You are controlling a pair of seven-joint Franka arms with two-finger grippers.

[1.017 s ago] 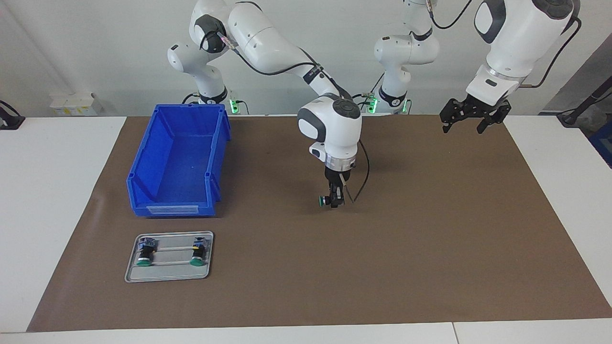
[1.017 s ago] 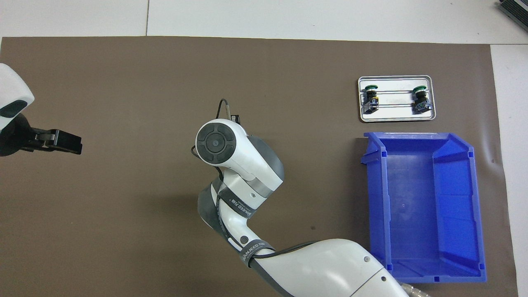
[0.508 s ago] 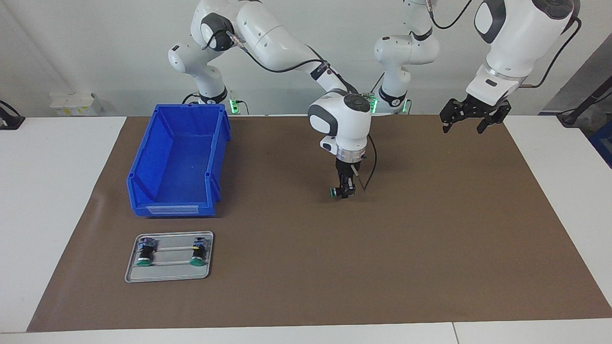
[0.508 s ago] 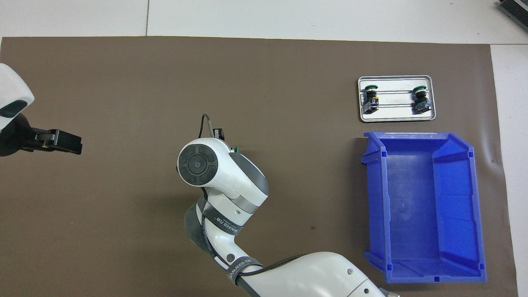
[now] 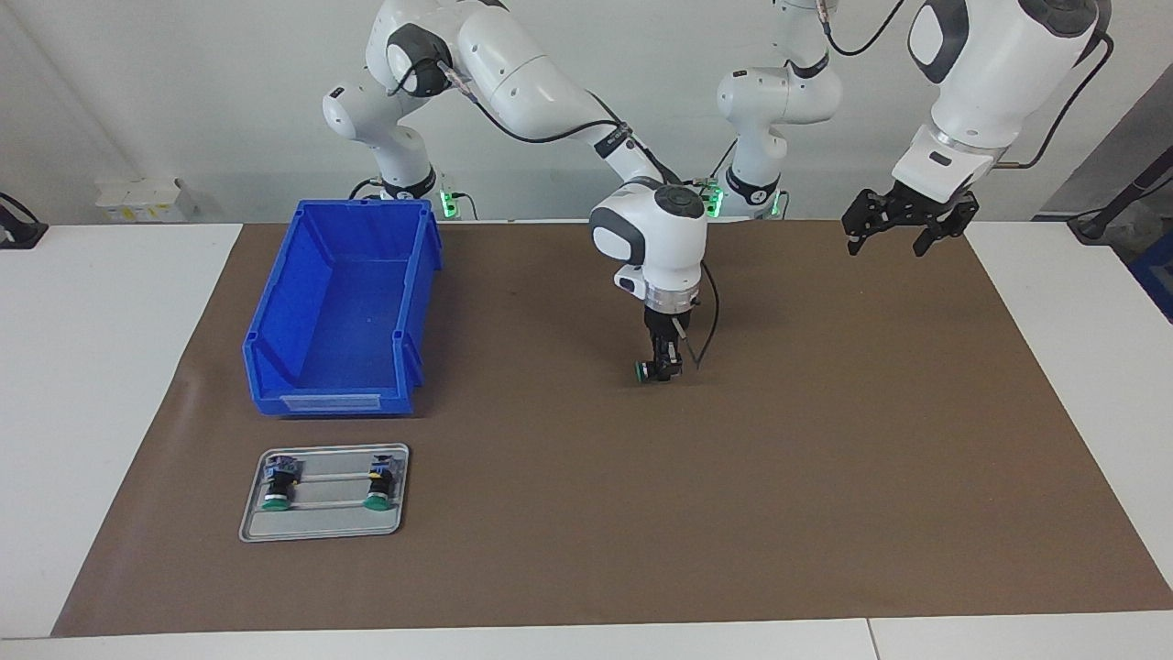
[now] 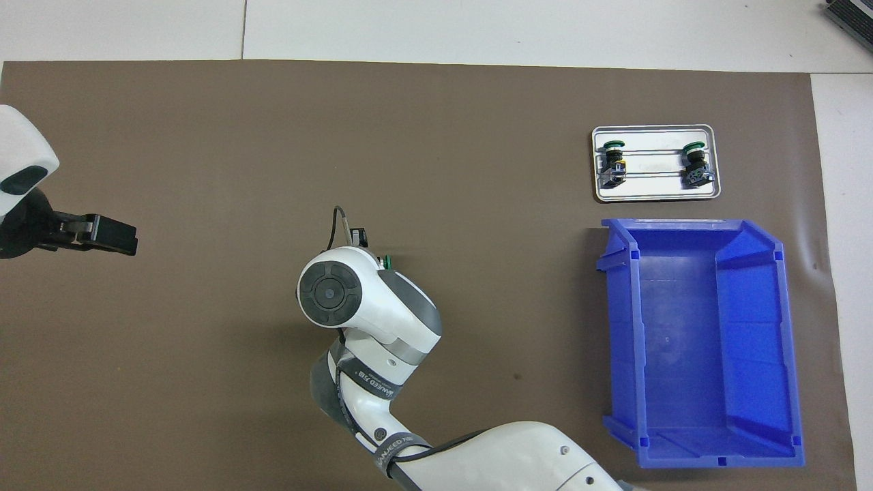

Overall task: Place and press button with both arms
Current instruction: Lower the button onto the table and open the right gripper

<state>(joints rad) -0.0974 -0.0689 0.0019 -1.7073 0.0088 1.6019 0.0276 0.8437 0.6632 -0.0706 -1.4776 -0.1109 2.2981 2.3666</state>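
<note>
Button point(image 5: 643, 370) lowered to mid-desk since a second ago, right gripper point(image 5: 662, 368) jaws clenched on it; left gripper point(image 5: 903, 225) waiting, jaws released; placing nearly done.

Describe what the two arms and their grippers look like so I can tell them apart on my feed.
Both arms are glossy white with dark grey joint patches and thin black cables along them. The right arm carries a black band with white lettering near its wrist. The right gripper and left gripper are black and two-fingered. Green lights glow at both bases.
</note>
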